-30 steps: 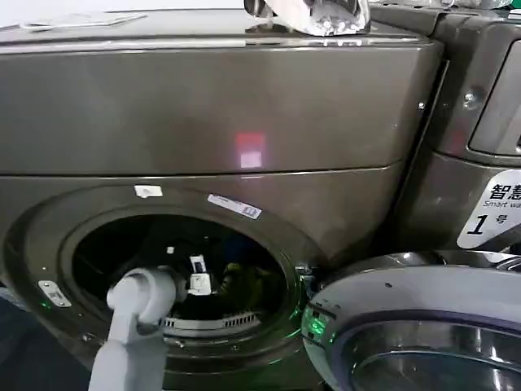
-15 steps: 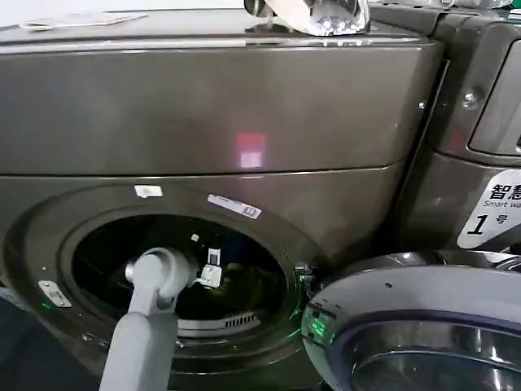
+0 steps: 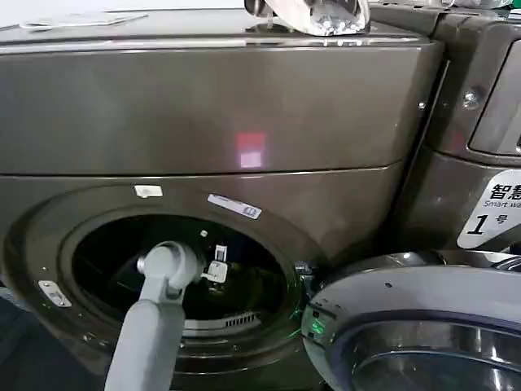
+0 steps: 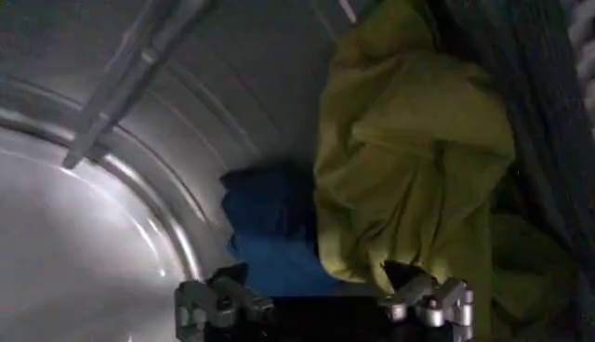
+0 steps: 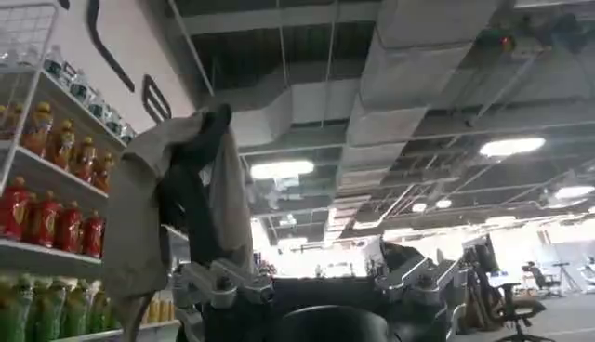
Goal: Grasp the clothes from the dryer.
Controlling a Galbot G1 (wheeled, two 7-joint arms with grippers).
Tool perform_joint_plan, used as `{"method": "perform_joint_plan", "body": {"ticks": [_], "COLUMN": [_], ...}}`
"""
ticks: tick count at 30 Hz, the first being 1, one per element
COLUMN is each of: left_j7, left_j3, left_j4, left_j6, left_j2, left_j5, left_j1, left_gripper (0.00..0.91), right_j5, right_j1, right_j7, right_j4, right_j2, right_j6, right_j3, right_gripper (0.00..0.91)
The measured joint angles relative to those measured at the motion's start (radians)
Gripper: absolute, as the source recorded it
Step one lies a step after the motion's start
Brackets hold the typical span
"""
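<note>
One bundle of clothes (image 4: pixel 409 158), yellow-green beside a blue piece, lies inside the dryer (image 3: pixel 203 122) drum. Left pincer (image 4: pixel 321 299), fingers apart, hangs just before the bundle; right pincer (image 5: pixel 316 279), open, points toward the ceiling.

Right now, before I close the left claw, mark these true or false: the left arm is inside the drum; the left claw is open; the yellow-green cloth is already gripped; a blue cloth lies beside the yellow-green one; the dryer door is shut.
1. The left arm reaches into the dryer drum: true.
2. The left claw is open: true.
3. The yellow-green cloth is already gripped: false; the fingers stand apart just short of it.
4. A blue cloth lies beside the yellow-green one: true.
5. The dryer door is shut: false; the porthole is open.
</note>
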Motion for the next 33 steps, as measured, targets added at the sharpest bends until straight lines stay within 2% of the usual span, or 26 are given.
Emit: {"method": "perform_joint_plan", "body": {"ticks": [19, 21, 23, 33], "left_j7": [-0.001, -0.002, -0.002, -0.002], "left_j3": [0.008, 0.007, 0.006, 0.007], "left_j4": [0.157, 0.17, 0.18, 0.209], "left_j6": [0.065, 0.071, 0.074, 0.08], "left_j2": [0.001, 0.001, 0.001, 0.003], "left_j5": [-0.094, -0.101, -0.106, -0.149], "left_j1": [-0.009, -0.01, -0.01, -0.016], "left_gripper": [0.907, 0.137, 0.0, 0.0], "right_j5": [-0.001, -0.001, -0.001, -0.001], "right_j1": [0.013, 0.013, 0.012, 0.014], "right_j7": [0.0, 0.0, 0.0, 0.0], "right_j4": [0.007, 0.008, 0.01, 0.014], "right_j2": [-0.002, -0.002, -0.002, -0.003], "right_j6": [0.001, 0.001, 0.0, -0.001], "right_j3": [-0.017, -0.017, -0.017, -0.021], "right_gripper": [0.907, 0.907, 0.907, 0.907]}}
